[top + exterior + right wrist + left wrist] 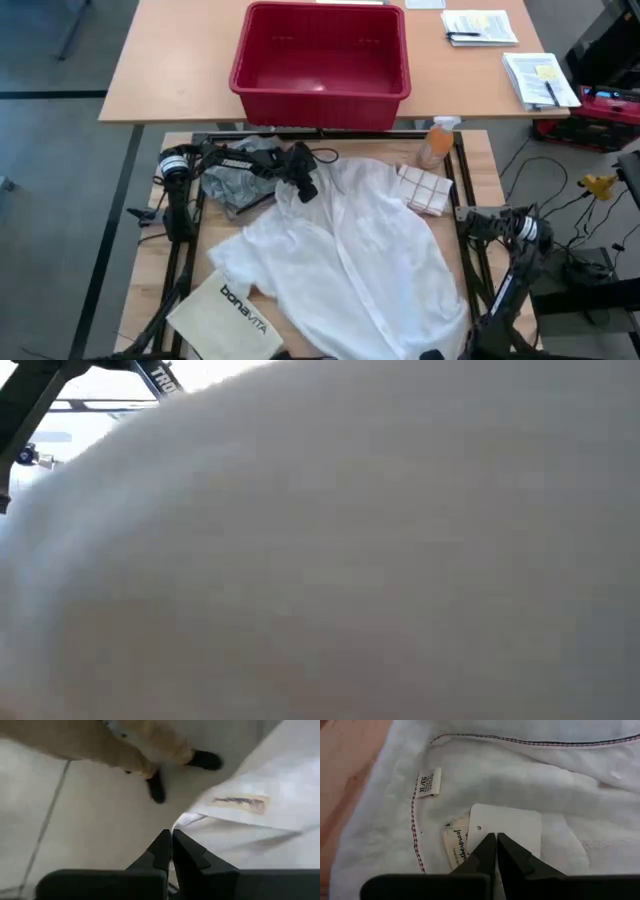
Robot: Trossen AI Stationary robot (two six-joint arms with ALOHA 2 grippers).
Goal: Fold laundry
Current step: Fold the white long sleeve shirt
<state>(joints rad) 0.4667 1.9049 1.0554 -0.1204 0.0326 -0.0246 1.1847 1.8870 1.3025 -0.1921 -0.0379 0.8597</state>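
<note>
A large white shirt (350,250) lies spread over the table, inside up, and its cloth (350,560) fills the low view. My left gripper (303,190) is shut above the collar, its tips (496,836) over a white hang tag (512,825) beside the size label (429,782). A crumpled grey T-shirt (232,182) lies on the table under the left arm. My right gripper (171,834) is shut at the table's near edge, where the shirt's edge hangs over the floor. My left gripper's shut fingers hide the spot under their tips; whether they touch the tag or the cloth I cannot tell. My right gripper pinches an edge of the white shirt (176,826) between its two fingertips. The cloth rises to a small peak at the tips and spreads away slack beyond them.
A stiff white "bonavita" bag (228,312) lies at the near left. A checked cloth (425,188) and an orange spray bottle (437,140) are at the far right. A red tub (320,60) stands on the desk behind. A person's legs (125,750) stand on the floor nearby.
</note>
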